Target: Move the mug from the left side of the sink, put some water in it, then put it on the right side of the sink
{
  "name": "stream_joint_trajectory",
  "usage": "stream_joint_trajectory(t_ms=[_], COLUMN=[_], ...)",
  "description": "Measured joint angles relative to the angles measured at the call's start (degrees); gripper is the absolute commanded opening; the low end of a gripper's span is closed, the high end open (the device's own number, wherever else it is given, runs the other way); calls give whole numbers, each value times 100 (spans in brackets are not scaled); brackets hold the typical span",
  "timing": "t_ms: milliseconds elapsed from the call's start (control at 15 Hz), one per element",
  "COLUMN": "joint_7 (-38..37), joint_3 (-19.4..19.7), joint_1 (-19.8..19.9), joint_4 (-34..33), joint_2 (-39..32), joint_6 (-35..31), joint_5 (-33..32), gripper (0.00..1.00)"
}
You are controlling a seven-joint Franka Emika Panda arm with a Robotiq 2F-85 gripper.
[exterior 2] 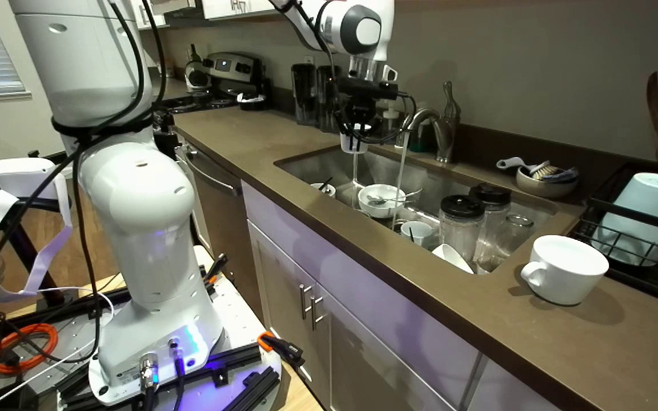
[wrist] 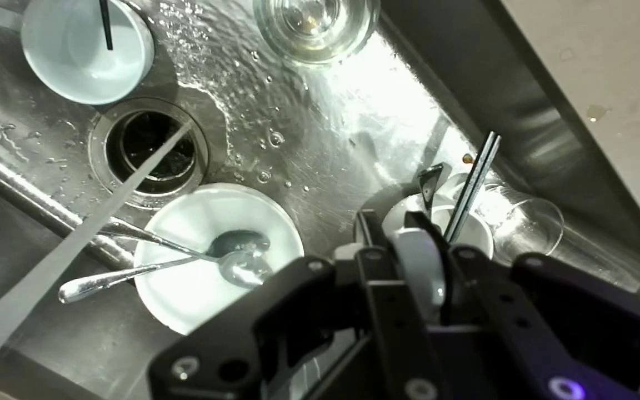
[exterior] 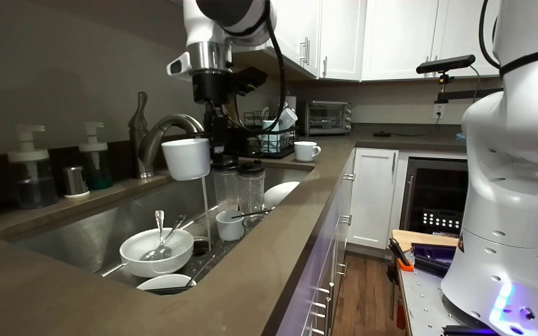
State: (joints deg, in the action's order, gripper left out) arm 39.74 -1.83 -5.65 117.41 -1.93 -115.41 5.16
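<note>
My gripper (exterior: pixel 216 140) is shut on the white mug (exterior: pixel 187 159), holding it up over the sink (exterior: pixel 110 249) beside the faucet (exterior: pixel 175 122). Water runs from the spout in a thin stream (exterior 2: pixel 400 182). In an exterior view the mug (exterior 2: pixel 354 142) hangs to the left of that stream, apart from it. The wrist view shows the stream (wrist: pixel 103 214) landing at the drain. There a curved white part of the mug (wrist: pixel 420 266) shows between the fingers (wrist: pixel 374 230); fingers hide most of the mug. Its inside is not visible, and it leans slightly in an exterior view.
The sink holds a white bowl (wrist: pixel 186 305) with spoons, a pale cup (exterior: pixel 230 225) and lidded jars (exterior 2: pixel 460 225). Another white mug (exterior 2: pixel 566 268) stands on the countertop right of the sink, near the dish rack (exterior 2: pixel 637 240). Soap dispensers (exterior: pixel 33 172) line the wall.
</note>
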Motion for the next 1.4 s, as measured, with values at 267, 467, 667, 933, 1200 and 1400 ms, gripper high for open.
stream_joint_trajectory(t_ms=[267,467,667,933,1200,1400], joint_7=[-242,-703,-1098,-1098,-1098,-1129], joint_3=[5,25,31,19,19,-2], joint_1=[66,159,189,189,189,188], joint_4=[-43,-27,6,7,7,1], joint_2=[-331,-401,-393,-441,-441,-489], joint_6=[-234,-309,-321,-321,-321,-319], joint_5=[-4,-49,-135,-135,-135,-135], gripper=[5,5,16,16,5,5])
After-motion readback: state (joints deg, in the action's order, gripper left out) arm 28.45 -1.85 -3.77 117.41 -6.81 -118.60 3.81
